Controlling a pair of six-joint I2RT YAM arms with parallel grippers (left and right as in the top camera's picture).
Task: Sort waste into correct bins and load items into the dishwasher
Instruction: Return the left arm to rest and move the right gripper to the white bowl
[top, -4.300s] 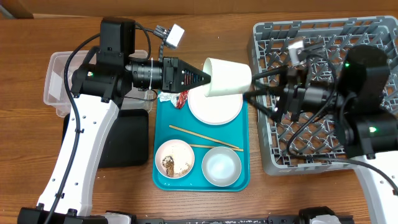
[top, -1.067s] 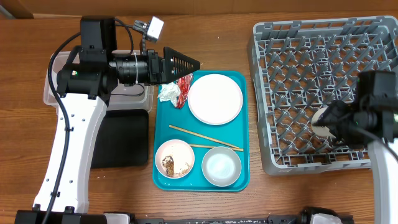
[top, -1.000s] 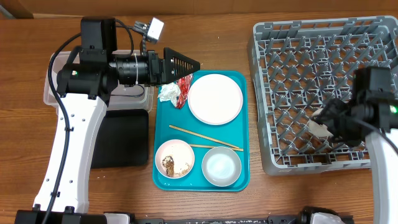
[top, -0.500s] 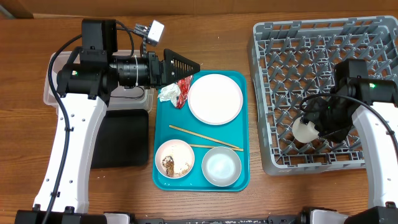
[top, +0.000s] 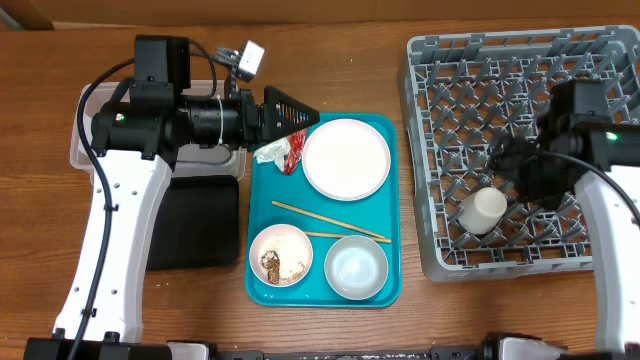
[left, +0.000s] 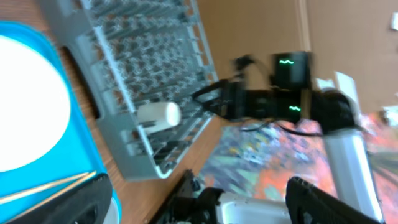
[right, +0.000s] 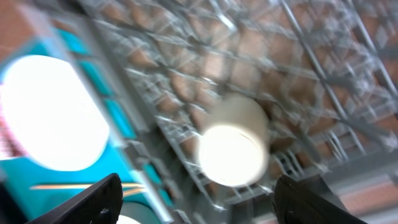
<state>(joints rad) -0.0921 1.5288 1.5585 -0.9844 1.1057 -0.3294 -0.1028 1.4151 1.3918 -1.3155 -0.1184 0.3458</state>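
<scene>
White cup (top: 483, 209) now lies released on its side in the dish rack (top: 416, 150). The right gripper (top: 508, 165), fingers apart, has backed off. The left gripper (top: 305, 110) waits, fingers spread, by the red wrapper (top: 294, 152).

Right wrist camera, blurred throughout. We record:

- One grey dish rack (right: 298, 56). Its peg grid fills the upper and right field, and brown wood shows through the cells.
- One white cup (right: 233, 146), lying on its side in the rack with a round end towards us. We cannot tell mouth from base.
- One round white plate (right: 53, 112), at left on the teal tray (right: 121, 118).
- Two thin chopsticks (right: 81, 185), on the tray below the plate.
- The right gripper (right: 198, 193). Its dark fingers (right: 87, 202) sit at the lower corners, jaws spread wide, clear of the cup.
</scene>
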